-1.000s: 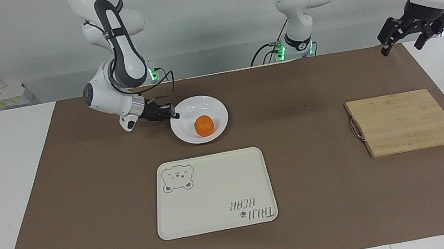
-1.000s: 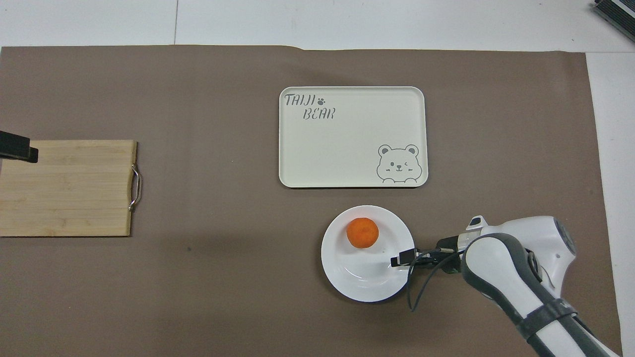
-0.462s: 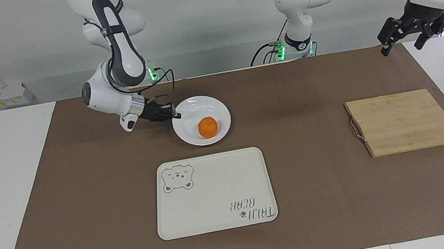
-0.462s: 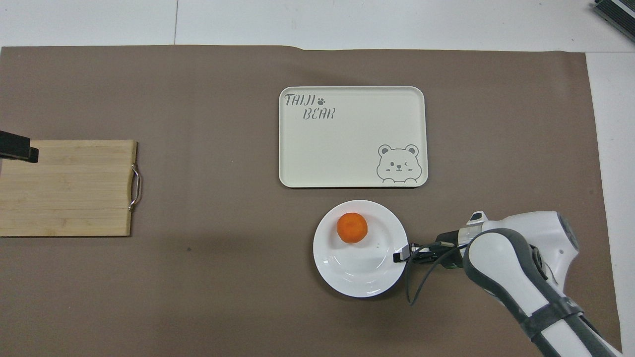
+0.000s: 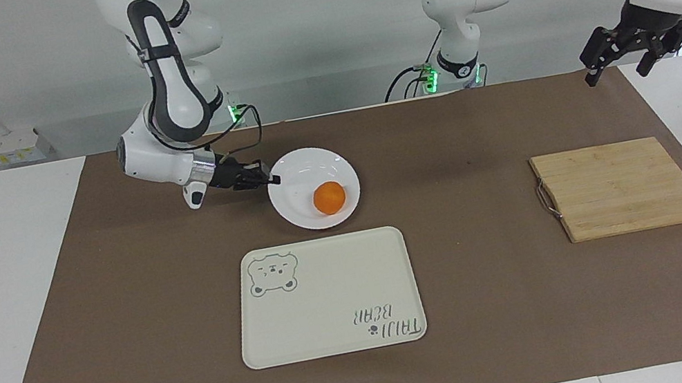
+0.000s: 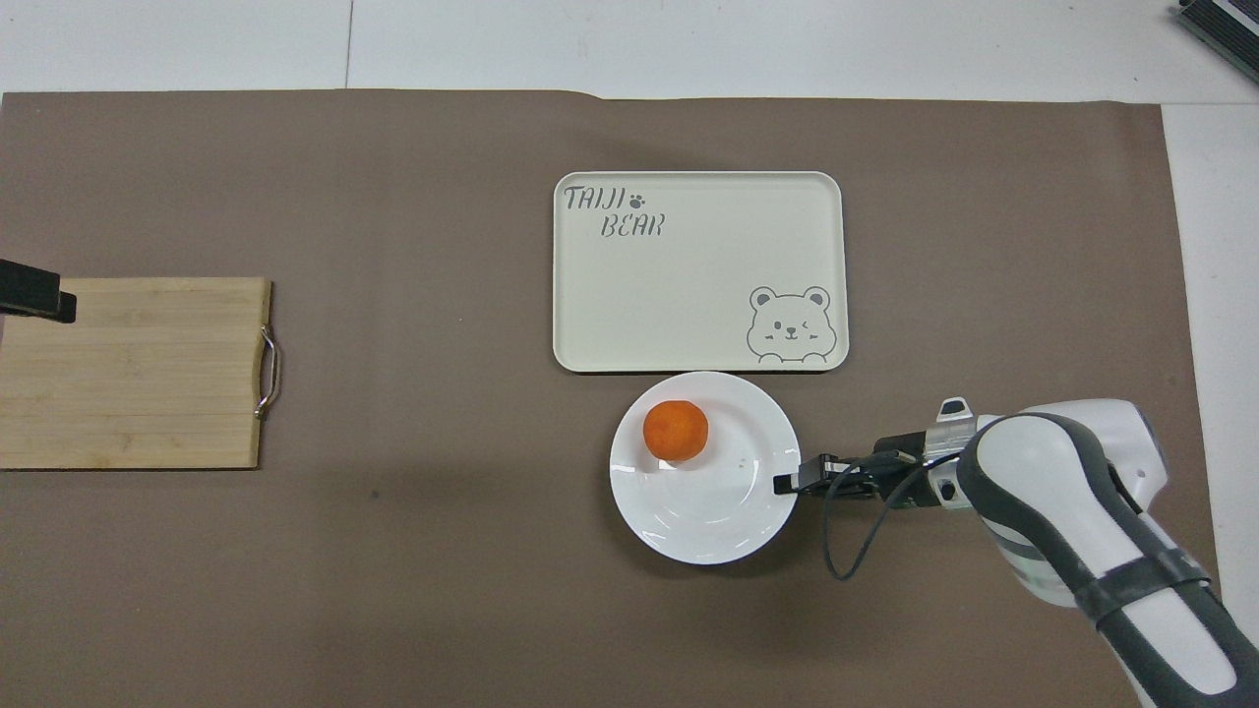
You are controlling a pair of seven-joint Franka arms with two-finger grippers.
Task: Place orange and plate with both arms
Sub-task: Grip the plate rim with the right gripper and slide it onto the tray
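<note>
My right gripper (image 5: 272,180) (image 6: 784,484) is shut on the rim of the white plate (image 5: 304,184) (image 6: 708,516), on the side toward the right arm's end of the table. The plate hangs slightly above the brown mat, tilted a little, next to the tray's edge nearest the robots. The orange (image 5: 329,198) (image 6: 676,431) lies in the plate, toward the rim closest to the tray. My left gripper (image 5: 616,74) (image 6: 34,300) waits open in the air over the table's left-arm end, above the cutting board's corner.
A cream tray with a bear print (image 5: 330,291) (image 6: 689,285) lies mid-table, farther from the robots than the plate. A wooden cutting board with a metal handle (image 5: 621,188) (image 6: 128,374) lies toward the left arm's end.
The right gripper has carried the plate away from the robots, up to the tray's edge. The orange has shifted in the plate toward the left arm's end. The left arm has not moved.
</note>
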